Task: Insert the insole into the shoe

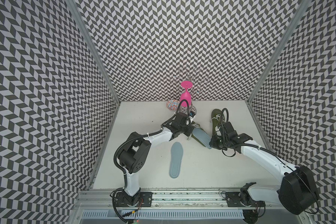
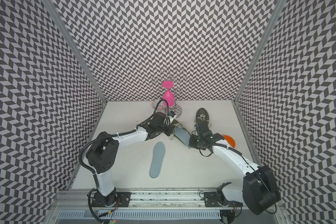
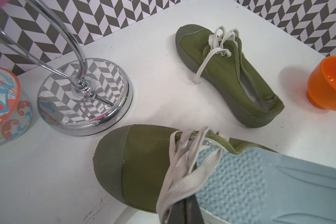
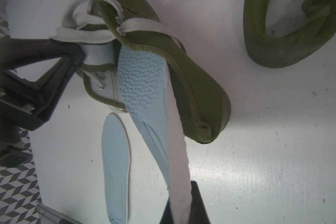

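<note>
An olive green shoe (image 3: 140,164) with white laces lies near the middle of the table, toe toward the back. My left gripper (image 3: 186,209) is shut on the shoe at its laced throat, and its dark fingers (image 4: 47,67) also show in the right wrist view. A pale blue insole (image 4: 144,97) has its front end inside the shoe's opening (image 4: 198,87), while its heel end sticks out. My right gripper (image 4: 182,211) is shut on that heel end. In a top view the insole (image 1: 201,136) spans between the left gripper (image 1: 190,131) and the right gripper (image 1: 211,143).
A second pale blue insole (image 1: 176,159) lies flat in front of the arms. A second olive shoe (image 1: 215,120) lies at the back right, an orange bowl (image 2: 229,140) beside it. A chrome rack base (image 3: 83,100), a pink glass (image 1: 185,97) and a patterned bowl (image 1: 172,105) stand at the back.
</note>
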Robot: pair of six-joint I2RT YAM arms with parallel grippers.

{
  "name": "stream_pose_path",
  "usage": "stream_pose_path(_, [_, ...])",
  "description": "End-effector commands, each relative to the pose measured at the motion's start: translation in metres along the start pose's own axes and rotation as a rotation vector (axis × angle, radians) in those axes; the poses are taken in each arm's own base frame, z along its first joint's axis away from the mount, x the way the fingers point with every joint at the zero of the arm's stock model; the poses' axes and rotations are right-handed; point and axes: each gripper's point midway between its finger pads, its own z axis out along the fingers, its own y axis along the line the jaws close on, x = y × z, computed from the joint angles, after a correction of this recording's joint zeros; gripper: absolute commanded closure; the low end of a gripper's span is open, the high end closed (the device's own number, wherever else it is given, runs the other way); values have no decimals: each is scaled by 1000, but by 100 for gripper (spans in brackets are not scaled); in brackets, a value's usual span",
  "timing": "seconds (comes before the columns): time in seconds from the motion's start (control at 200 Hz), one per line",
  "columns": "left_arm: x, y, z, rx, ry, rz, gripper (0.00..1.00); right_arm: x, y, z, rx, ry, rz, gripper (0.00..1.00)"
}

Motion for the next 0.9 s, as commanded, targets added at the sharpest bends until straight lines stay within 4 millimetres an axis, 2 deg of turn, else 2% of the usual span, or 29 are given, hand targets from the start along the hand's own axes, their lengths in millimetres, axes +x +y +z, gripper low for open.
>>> stream_pose_path(0.0, [-25, -2, -5, 16, -59, 21, 100, -27, 5, -8, 34, -116, -77, 93])
stream_pose_path(0.11, [-24, -5, -2, 32, -44, 27, 100, -39, 17, -11, -12, -162, -119, 93])
stream_pose_path(0.26, [-21, -9, 2, 60, -31, 14, 100, -41, 34, -2, -109, -173, -139, 93])
stream_pose_path(0.506, [-19, -11, 8, 82, -20, -3, 100, -62, 34, 13, -62, -226, -186, 93])
stream_pose_path(0.621, [-21, -11, 8, 86, -22, -6, 100, -64, 23, 28, 36, -164, -222, 93])
stream_pose_path(0.746, [-23, -4, 3, 72, -15, -1, 100, -67, 20, 18, 86, -143, -236, 93])
stream_pose_path(0.891, [-24, -16, -8, 133, -22, 67, 100, -76, 23, 5, 113, -152, -274, 92])
